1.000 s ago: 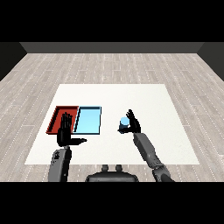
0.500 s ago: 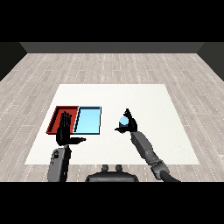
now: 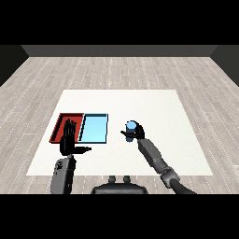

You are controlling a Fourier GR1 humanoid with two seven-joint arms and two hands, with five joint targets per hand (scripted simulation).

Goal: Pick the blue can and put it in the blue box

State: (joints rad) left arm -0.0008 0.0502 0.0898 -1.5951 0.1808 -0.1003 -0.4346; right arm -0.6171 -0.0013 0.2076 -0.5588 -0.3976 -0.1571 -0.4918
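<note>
Right hand [image 3: 137,135] curled round the blue can [image 3: 131,126]; looks grabbed, next carry toward nine o'clock into blue tray [image 3: 94,129].

Red tray [image 3: 61,122] on white table [image 3: 140,105], left side; grey plank floor [image 3: 116,70] w/ dark wall behind.

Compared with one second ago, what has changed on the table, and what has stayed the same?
The right hand closed in around the blue can: a second ago its fingers were spread beside the can, now they curl round it, and hand and can have shifted slightly left toward the light blue tray. The left hand stayed open over the near edge of the red tray. Both trays kept their places.
</note>
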